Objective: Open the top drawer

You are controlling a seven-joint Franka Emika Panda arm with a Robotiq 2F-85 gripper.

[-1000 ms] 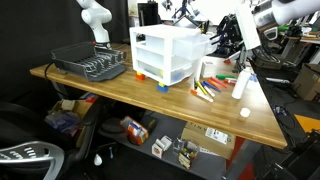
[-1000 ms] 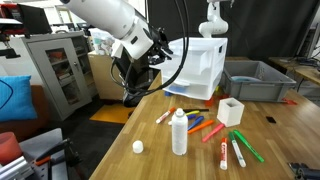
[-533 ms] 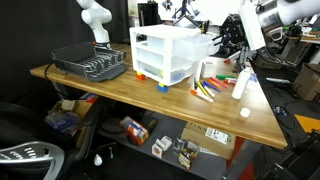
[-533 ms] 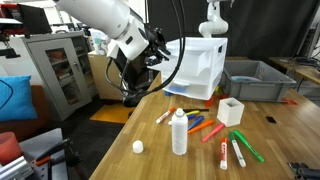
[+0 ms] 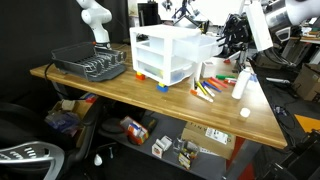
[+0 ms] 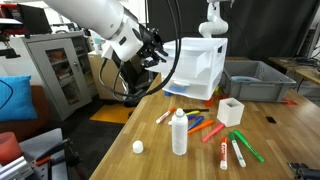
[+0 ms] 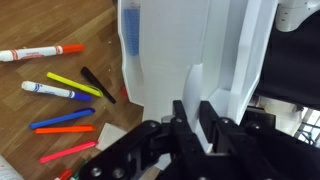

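Observation:
The small white drawer unit stands at the back of the wooden table and shows in both exterior views. The top drawer is pulled partly out of the unit toward the arm. It also shows in an exterior view and, close up, as white plastic in the wrist view. My gripper is shut on the top drawer's front lip, one finger on each side of it. The gripper also shows at the drawer's front in both exterior views.
Coloured markers lie on the table in front of the unit. A white bottle, a loose cap and a white cup stand nearby. A black dish rack and a grey bin sit beside the unit.
The arm has moved a little away from the unit with the top drawer's front in the gripper, and the drawer has slid further out.

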